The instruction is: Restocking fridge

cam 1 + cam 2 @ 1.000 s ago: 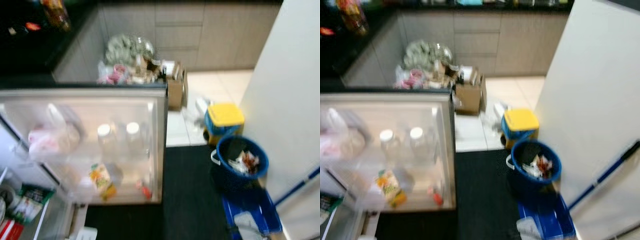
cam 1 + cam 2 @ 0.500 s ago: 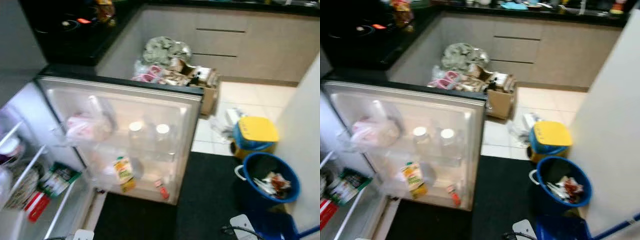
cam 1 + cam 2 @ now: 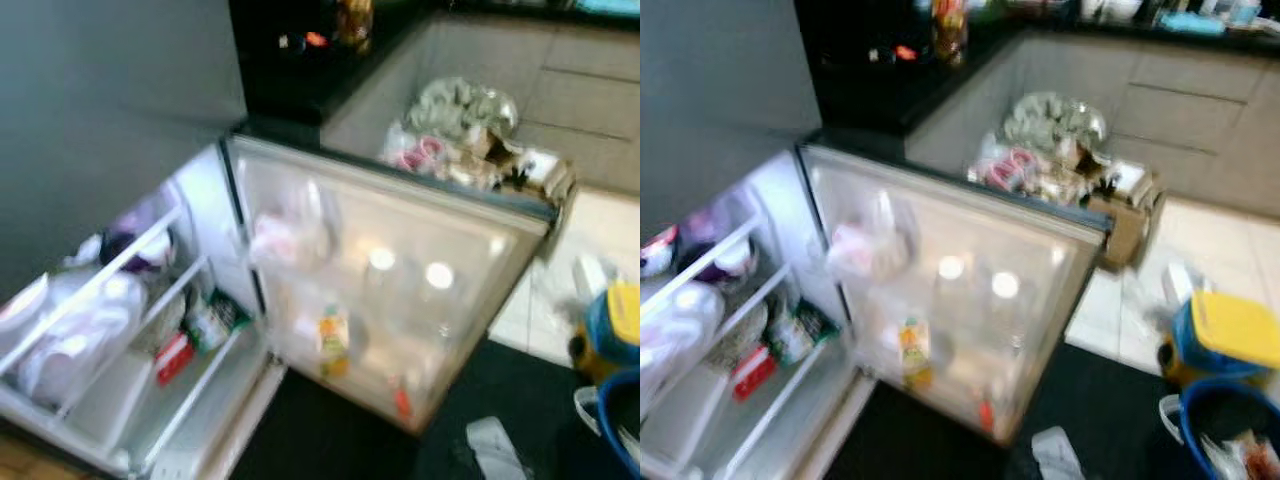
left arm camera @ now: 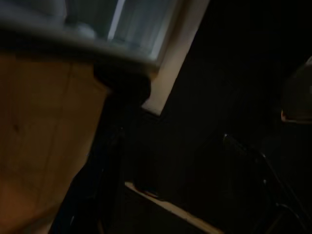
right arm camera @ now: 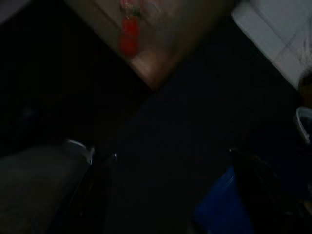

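Two dim tools, grasp indiscernible.

Home kitchen, shown by an open fridge (image 3: 760,330) with stocked glass shelves, bottles in its door (image 3: 960,300), grey drawer-front cabinets (image 3: 1200,100) under a dark countertop (image 3: 890,70), pale floor tiles (image 3: 1200,240), and a blue waste bucket (image 3: 1225,430) beside cardboard clutter (image 3: 1130,215).

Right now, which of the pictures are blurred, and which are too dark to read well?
Both eye views are softly motion-blurred: the open fridge door and its bottles lack sharp edges. Both wrist views are very dark; the left wrist view shows a dim wooden surface, the right wrist view a blurred red item.
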